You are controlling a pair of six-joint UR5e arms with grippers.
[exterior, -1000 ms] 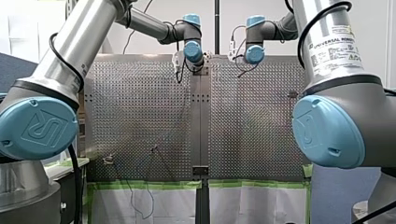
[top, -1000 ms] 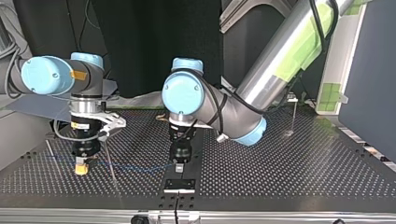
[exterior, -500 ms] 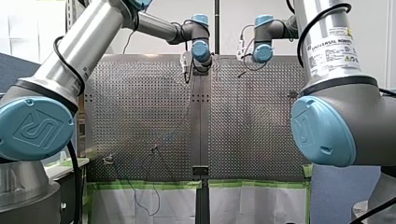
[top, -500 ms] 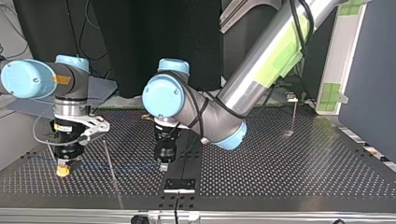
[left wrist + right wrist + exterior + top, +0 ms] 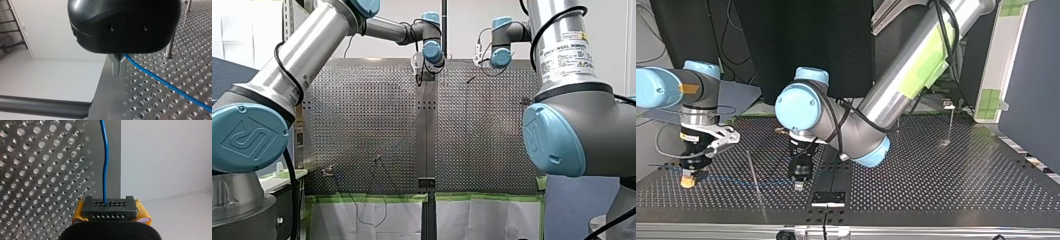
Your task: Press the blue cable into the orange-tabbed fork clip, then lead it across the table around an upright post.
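— Both grippers have slid away from the black plate [image 5: 828, 198] toward the top view's left since a second ago, and you can see that the blue cable [image 5: 736, 179] went along with them.

— Fine. Walk me across, left to right.

— Farthest left of the plate you'll find my right gripper [image 5: 687, 182], hanging low over the perforated table [image 5: 946, 185]. Look at its wrist view: the yellow pads [image 5: 142, 212] are clenched on the cable, which runs straight ahead out from between them.

— And the cable from there?

— It stretches low over the table from the right gripper toward the plate. On the way it crosses a thin rod [image 5: 756, 185] (you'll spot it between the two grippers), though I cannot tell you whether it passes in front of the rod or behind it.

— Next?

— My left gripper [image 5: 799, 186], just left of the plate and slightly behind it. In its wrist view you see the metal fingers [image 5: 117, 67] pinched together on the cable, which leaves them and trails off over the table's holes.

— Anything right of the plate?

— Well to the right of it and farther back stands a slim upright post [image 5: 951, 122], apart from the cable and from both grippers.
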